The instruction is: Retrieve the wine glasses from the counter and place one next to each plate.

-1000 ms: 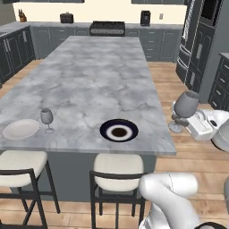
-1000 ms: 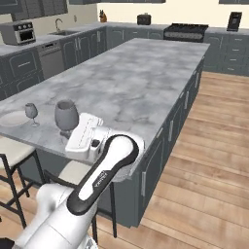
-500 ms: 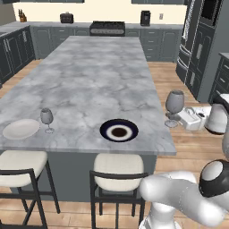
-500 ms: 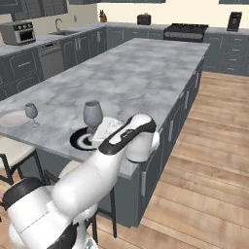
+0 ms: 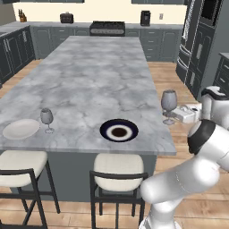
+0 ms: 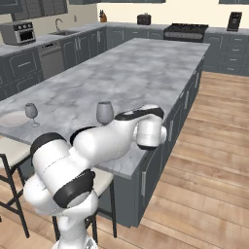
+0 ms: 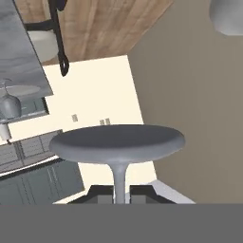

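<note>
Pincer: as the hand view shows, the gripper at the bottom centre is closed on the thin stem of a wine glass, whose flat round foot fills the middle of that frame.
Held glass: in the left base view the carried glass stands upright at the right of the frame, just beyond the island's right edge, with the hand beside it; in the right base view it rises above the white arm at centre left.
Navy plate: the dark plate lies on the island near the front edge, lower centre of the left base view, to the left of the held glass.
Second glass: the other glass stands upright at the lower left, just beside the off-white plate; whether they touch, I cannot tell.
Stools: two stools stand under the front edge.
</note>
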{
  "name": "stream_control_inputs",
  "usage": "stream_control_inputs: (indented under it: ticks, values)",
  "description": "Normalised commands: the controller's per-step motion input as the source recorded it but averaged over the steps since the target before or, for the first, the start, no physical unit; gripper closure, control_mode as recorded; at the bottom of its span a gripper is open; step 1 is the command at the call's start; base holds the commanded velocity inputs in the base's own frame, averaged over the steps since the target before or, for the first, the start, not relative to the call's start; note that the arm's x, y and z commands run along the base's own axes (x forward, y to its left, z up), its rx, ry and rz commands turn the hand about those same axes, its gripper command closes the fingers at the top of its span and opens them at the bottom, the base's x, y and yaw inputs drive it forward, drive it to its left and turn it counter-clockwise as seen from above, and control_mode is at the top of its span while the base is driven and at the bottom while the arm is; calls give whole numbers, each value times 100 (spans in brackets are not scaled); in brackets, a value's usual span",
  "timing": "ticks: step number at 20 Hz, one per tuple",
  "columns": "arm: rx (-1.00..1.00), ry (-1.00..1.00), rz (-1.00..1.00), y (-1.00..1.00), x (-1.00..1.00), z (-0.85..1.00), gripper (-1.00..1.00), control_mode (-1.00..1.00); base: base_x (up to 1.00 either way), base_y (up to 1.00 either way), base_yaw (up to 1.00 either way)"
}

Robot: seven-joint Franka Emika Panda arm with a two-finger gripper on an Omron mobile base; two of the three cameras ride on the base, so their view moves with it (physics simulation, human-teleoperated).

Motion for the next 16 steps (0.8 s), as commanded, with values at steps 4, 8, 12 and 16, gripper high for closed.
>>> stream_control_inputs:
  ticks: [4, 8, 12, 16]
  values:
    - [-12, -17, 0, 0, 6, -22, 100, -100, 0, 0, 0]
    - [-4, -8, 0, 4, 20, -13, 100, -100, 0, 0, 0]
    - [-3, 1, 0, 15, 24, -12, 100, -100, 0, 0, 0]
    - [-2, 0, 0, 17, 16, -10, 100, -100, 0, 0, 0]
